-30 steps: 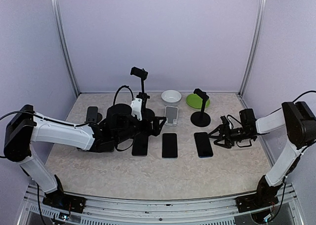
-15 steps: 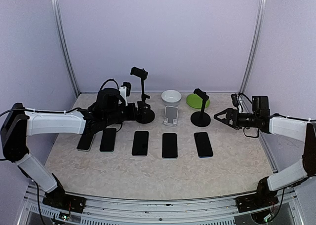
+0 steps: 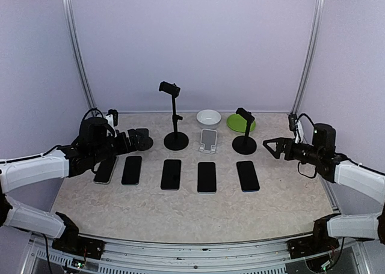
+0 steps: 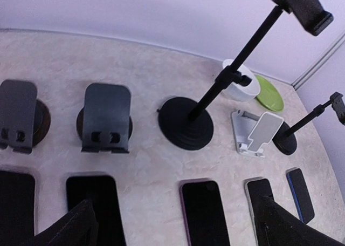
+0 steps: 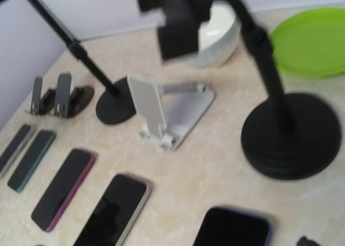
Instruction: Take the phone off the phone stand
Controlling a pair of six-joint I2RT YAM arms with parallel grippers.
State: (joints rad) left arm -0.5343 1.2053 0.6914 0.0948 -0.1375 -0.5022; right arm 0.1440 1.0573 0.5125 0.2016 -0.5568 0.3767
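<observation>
Several dark phones (image 3: 171, 173) lie flat in a row on the table, none of them on a stand. The tall black phone stand (image 3: 175, 140), the silver folding stand (image 3: 209, 139) and the short gooseneck stand (image 3: 244, 143) all hold nothing. My left gripper (image 3: 131, 141) hovers open at the left, above the row's left end. In the left wrist view the purple-edged phone (image 4: 207, 213) lies between the left gripper's (image 4: 173, 216) spread fingers (image 4: 70, 230). My right gripper (image 3: 272, 148) hangs open, right of the gooseneck stand (image 5: 291, 132), holding nothing.
Two small dark folding stands (image 4: 108, 116) sit at the back left. A white bowl (image 3: 209, 117) and a green plate (image 3: 240, 123) stand at the back behind the silver stand (image 5: 167, 108). Enclosure posts and walls close in both sides.
My left arm has drawn back leftward from the middle of the table. My right arm has pulled away to the right, and its jaws have opened wider.
</observation>
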